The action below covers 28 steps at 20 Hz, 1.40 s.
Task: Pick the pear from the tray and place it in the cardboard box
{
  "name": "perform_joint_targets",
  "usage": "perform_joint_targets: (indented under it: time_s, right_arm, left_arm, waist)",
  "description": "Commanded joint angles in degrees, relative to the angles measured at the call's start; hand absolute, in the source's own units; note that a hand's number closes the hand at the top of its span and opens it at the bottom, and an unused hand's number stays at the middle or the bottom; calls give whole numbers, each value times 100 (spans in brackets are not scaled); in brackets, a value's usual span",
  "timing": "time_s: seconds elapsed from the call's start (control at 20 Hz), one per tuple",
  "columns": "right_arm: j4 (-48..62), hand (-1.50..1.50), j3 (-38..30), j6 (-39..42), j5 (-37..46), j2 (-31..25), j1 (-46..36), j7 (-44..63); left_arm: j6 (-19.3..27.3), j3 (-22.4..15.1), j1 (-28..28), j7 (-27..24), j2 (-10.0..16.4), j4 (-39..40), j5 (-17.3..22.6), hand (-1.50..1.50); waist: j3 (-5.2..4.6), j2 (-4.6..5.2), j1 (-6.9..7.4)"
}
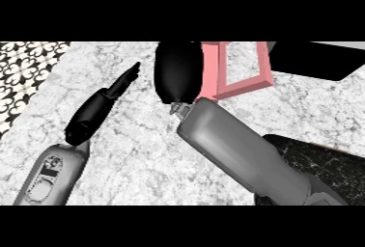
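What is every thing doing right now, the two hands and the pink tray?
left hand: open, fingers straight, holding nothing.
right hand: over the left edge of the pink tray, its back to the view.
pink tray: lying on the counter, partly hidden by the right hand.
pear: not visible.

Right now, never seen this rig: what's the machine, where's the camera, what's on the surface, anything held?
It is one picture from the robot's head, looking steeply down at a marble counter. The grey left forearm and right forearm come in from below; each ends in a black robot hand. The left robot hand is stretched over bare counter, fingers straight, holding nothing. The right robot hand is over the left edge of the pink tray, its back to the camera, so a hold cannot be judged; the pear does not show. A dark slab sits lower right, a black shape upper right; I cannot identify either.
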Motion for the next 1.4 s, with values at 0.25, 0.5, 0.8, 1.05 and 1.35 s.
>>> perform_joint_targets:
  time_s: [0.25,0.5,0.8,1.05,1.35]
  right_arm:
    - [1237,150,-480,-1262,125,21,-1157,1410]
    - [1976,150,-826,-1666,-2,21,-1550,1334]
    - [3056,150,-1038,-992,-589,21,-1769,848]
    - [3678,150,-1856,-477,-1386,22,-1929,226]
    - [4326,150,-1999,-86,-1752,22,-1796,-251]
  left_arm:
    - [-36,156,133,100,133,-31,55,0]
    - [83,265,131,-49,158,143,-45,0]
    - [62,388,297,160,231,-157,41,0]
    - [174,438,439,117,181,-161,1,0]
    - [92,590,594,5,281,-169,46,0]
  waist:
    - [0,-56,-282]
    - [2,-46,-520]
    - [10,-110,-678]
    - [15,-110,-818]
    - [14,-118,-879]
